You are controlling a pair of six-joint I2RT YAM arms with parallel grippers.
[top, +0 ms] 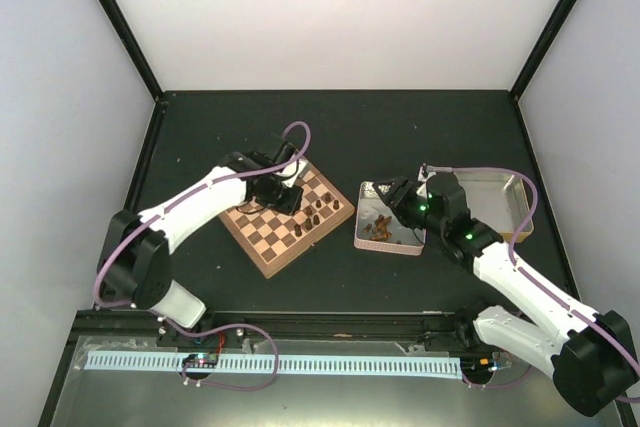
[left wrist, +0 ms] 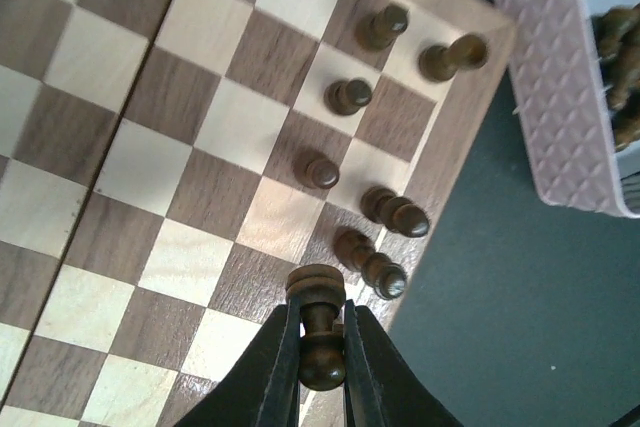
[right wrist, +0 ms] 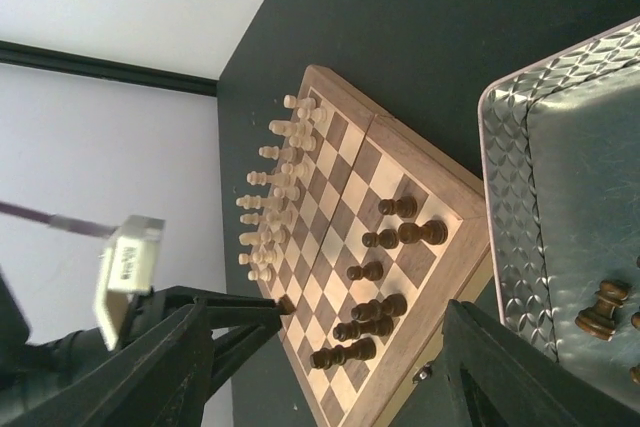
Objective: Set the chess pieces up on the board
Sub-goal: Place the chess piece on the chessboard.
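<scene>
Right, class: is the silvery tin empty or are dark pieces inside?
Not empty: dark chess pieces lie inside the tin, visible from overhead and the right wrist.

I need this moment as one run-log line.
left pincer: shut on dark piece over board | right pincer: open near tin | board: several dark pieces standing | tin: loose pieces inside

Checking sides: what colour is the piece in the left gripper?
Dark brown piece, clearest in the left wrist view.
</scene>
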